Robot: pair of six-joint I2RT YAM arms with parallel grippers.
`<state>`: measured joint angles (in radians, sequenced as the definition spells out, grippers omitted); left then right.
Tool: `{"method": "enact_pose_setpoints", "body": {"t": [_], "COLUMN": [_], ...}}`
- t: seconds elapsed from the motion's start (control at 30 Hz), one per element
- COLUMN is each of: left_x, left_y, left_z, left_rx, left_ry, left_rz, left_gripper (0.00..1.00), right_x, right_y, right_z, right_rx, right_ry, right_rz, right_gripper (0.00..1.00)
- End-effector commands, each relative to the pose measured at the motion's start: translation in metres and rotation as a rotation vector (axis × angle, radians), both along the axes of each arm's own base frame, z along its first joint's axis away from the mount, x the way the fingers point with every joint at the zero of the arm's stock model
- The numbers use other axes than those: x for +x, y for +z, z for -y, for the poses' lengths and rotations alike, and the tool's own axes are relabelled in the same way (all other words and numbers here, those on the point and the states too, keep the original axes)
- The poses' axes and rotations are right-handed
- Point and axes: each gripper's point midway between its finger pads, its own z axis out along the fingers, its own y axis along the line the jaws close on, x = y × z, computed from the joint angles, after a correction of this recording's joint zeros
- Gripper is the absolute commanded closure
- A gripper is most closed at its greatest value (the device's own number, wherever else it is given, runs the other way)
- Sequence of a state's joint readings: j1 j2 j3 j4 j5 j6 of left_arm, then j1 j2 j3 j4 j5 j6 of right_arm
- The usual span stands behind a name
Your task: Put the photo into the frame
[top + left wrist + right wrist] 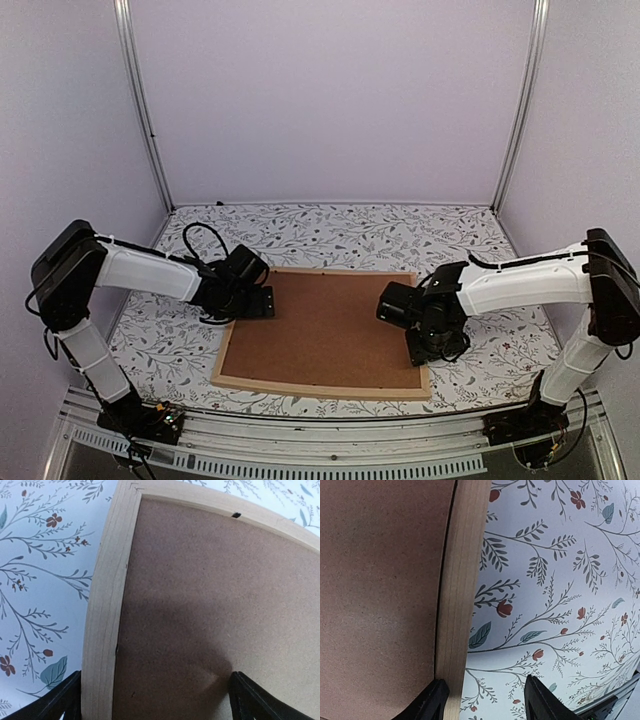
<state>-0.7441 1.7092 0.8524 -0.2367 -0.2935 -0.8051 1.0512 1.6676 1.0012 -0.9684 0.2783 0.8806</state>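
The frame [320, 387] lies back-up mid-table, the brown backing board [320, 325] seated in it. No photo shows (probably beneath the board). My left gripper [155, 680] gapes wide over the left rail and my right gripper [486, 680] stands half-open over the right, both empty. I judge the task nearly done.

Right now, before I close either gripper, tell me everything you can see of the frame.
The frame is a large rectangle of thin, pale natural-wood strips, lying flat, back side up, on the floral tablecloth. A brown backing board fills its recess. The open left gripper straddles its left rail; the open right gripper hangs at its right rail's outer edge. Whether either touches it is unclear.
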Motion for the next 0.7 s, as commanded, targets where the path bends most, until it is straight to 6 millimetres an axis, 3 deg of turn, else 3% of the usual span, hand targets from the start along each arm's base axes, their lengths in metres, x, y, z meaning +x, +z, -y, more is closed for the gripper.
{"method": "enact_pose_setpoints", "body": {"t": [0.0,0.37,0.53,0.67], "left_x": [-0.067,-0.073,-0.065,-0.058], "left_y": [-0.019,-0.025,-0.017,-0.007], "left_z": [0.103,0.101,0.085,0.077], "left_rx": [-0.225,-0.154,-0.06,-0.027], "left_ry": [-0.276,-0.279,-0.254,-0.243], "left_rz": [-0.186,-0.174,-0.133,-0.103], "left_gripper": [0.03,0.03,0.03,0.02], "right_x": [-0.016,-0.022,-0.018,-0.007], "right_y": [-0.086,-0.112,-0.108,-0.096], "right_z": [-0.097,-0.103,-0.103,-0.091], "right_rx": [0.301,0.264,0.254,0.255], "right_ry": [0.08,0.099,0.108,0.098], "right_rz": [-0.12,-0.156,-0.139,-0.108], "right_gripper": [0.41,0.42,0.41,0.4]}}
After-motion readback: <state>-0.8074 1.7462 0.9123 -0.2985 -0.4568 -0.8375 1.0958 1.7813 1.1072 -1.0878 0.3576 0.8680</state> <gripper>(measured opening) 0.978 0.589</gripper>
